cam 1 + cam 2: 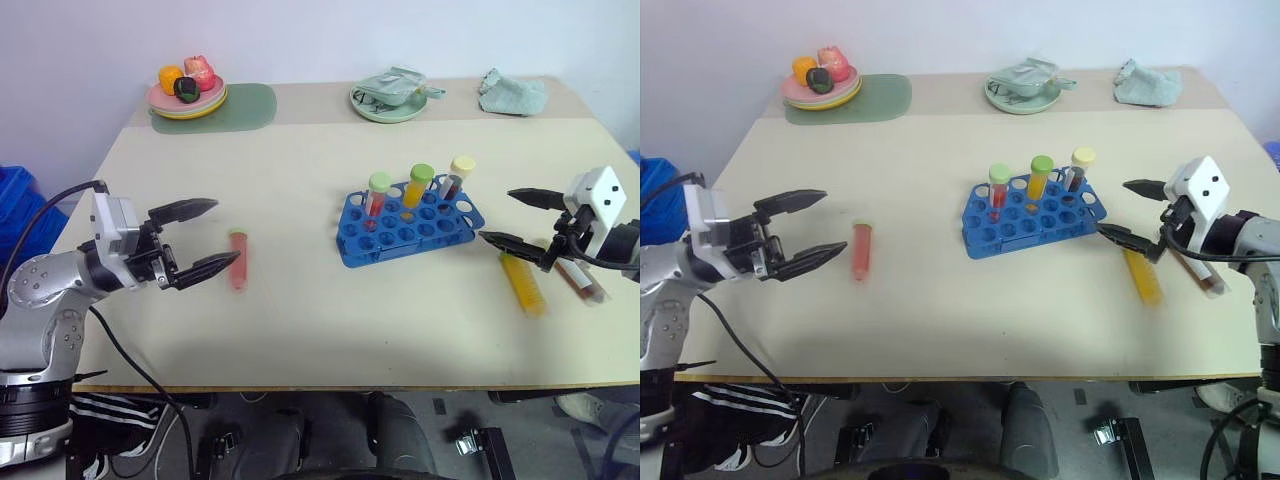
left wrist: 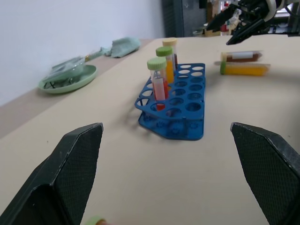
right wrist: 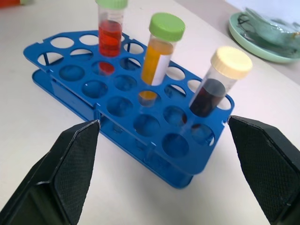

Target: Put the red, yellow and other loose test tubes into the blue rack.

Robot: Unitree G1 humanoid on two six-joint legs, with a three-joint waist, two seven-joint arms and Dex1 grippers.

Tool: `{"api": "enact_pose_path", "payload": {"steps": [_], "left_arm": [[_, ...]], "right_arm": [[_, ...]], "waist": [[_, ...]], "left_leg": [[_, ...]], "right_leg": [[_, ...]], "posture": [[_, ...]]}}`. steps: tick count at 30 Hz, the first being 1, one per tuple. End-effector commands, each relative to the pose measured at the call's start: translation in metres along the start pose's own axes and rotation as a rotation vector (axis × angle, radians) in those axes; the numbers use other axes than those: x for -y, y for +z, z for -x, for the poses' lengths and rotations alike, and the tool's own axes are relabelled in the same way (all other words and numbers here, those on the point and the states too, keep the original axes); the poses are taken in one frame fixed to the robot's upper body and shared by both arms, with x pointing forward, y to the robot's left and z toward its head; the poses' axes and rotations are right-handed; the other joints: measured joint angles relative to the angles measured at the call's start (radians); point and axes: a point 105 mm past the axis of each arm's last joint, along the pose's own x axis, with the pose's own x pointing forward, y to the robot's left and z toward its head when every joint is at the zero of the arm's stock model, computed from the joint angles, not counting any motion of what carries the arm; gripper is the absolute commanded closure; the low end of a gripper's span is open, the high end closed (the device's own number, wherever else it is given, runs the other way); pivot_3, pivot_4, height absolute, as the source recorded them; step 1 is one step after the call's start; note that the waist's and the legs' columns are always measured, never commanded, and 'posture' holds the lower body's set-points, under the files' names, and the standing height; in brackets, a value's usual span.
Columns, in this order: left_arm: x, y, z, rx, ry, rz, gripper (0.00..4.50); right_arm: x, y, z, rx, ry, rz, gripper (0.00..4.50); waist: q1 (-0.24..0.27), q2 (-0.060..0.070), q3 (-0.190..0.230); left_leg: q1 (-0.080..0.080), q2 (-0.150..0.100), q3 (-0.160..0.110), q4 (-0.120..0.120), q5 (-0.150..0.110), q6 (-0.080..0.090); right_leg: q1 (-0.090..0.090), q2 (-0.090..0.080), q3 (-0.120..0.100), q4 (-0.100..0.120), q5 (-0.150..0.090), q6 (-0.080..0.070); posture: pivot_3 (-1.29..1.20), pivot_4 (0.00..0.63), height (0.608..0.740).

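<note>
The blue rack [image 1: 352, 236] stands right of the table's middle. Three capped tubes stand upright in its back row: red [image 1: 377, 196], yellow [image 1: 417, 187] and dark [image 1: 456, 178]. A loose red tube [image 1: 238, 260] lies on the table just past the fingertips of my left gripper [image 1: 220, 233], which is open and empty. A loose yellow tube [image 1: 523, 283] and a dark brownish tube [image 1: 581, 279] lie side by side right of the rack. My right gripper [image 1: 498, 216] hovers open above them, pointing at the rack's right end.
At the table's back stand a plate of toy fruit [image 1: 188, 92] on a green mat, a green plate [image 1: 389, 101] with crumpled material, and a crumpled cloth [image 1: 512, 95]. A blue bin [image 1: 15, 200] sits beyond the left edge.
</note>
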Motion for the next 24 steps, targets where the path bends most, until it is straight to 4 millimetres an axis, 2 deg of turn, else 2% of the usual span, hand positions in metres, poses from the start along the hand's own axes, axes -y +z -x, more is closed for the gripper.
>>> {"api": "enact_pose_path", "payload": {"steps": [1, 6, 9, 12, 15, 18, 20, 24], "left_arm": [[-0.002, 0.009, 0.000, 0.024, 0.009, -0.045, 0.03], [0.002, 0.007, 0.001, 0.031, 0.004, -0.031, 0.03], [0.001, 0.003, -0.001, 0.032, -0.012, -0.025, 0.03], [0.000, 0.002, -0.003, 0.043, -0.020, -0.025, 0.03], [-0.001, 0.001, -0.002, 0.051, -0.024, -0.025, 0.03], [-0.001, -0.003, -0.002, 0.053, -0.029, -0.023, 0.03], [0.000, -0.004, -0.005, 0.061, -0.035, -0.021, 0.03], [0.006, -0.002, -0.020, 0.103, -0.083, -0.015, 0.03]], "right_arm": [[0.007, 0.014, 0.000, 0.014, -0.013, 0.054, 0.00], [0.014, 0.017, -0.003, 0.002, -0.064, 0.061, 0.00], [0.028, 0.026, 0.002, -0.008, -0.130, 0.051, 0.00], [0.037, 0.025, 0.007, -0.077, -0.161, -0.006, 0.00], [0.051, 0.015, 0.015, -0.189, -0.218, -0.045, 0.00], [0.060, -0.010, 0.028, -0.367, -0.253, -0.135, 0.00], [0.064, -0.017, 0.034, -0.429, -0.267, -0.194, 0.00], [0.070, -0.016, 0.040, -0.532, -0.267, -0.324, 0.00]], "waist": [[-0.001, 0.000, 0.000], [0.000, 0.000, 0.000], [0.000, 0.000, 0.000], [0.001, 0.000, 0.000], [0.000, 0.000, 0.000], [0.000, 0.000, 0.000], [0.000, 0.000, 0.000], [-0.001, 0.001, 0.001]], "left_leg": [[0.000, 0.000, 0.001, 0.000, 0.000, 0.000], [-0.001, 0.001, 0.006, -0.001, 0.000, 0.000], [-0.001, 0.001, 0.008, -0.001, 0.000, 0.000], [-0.001, 0.002, 0.009, -0.001, 0.000, 0.000], [-0.001, 0.002, 0.010, -0.001, 0.000, 0.001], [-0.001, 0.003, 0.011, -0.001, -0.001, 0.001], [-0.001, 0.003, 0.012, -0.001, -0.001, 0.001], [-0.001, 0.003, 0.014, -0.001, -0.001, 0.002]], "right_leg": [[-0.001, 0.000, 0.000, 0.000, 0.000, 0.000], [-0.004, 0.001, 0.004, 0.000, 0.001, -0.001], [-0.005, 0.001, 0.005, 0.000, 0.001, -0.001], [-0.005, 0.002, 0.006, 0.001, 0.001, -0.001], [-0.006, 0.002, 0.007, 0.000, 0.001, -0.001], [-0.006, 0.002, 0.008, 0.000, 0.002, -0.002], [-0.006, 0.002, 0.008, 0.000, 0.002, -0.002], [-0.008, 0.003, 0.011, 0.000, 0.002, -0.002]], "posture": [[0.00, 0.150, 0.740], [0.00, 0.150, 0.740], [0.00, 0.150, 0.740], [0.00, 0.150, 0.740], [0.00, 0.150, 0.740], [0.00, 0.150, 0.740], [0.00, 0.150, 0.740], [0.00, 0.150, 0.740]]}}
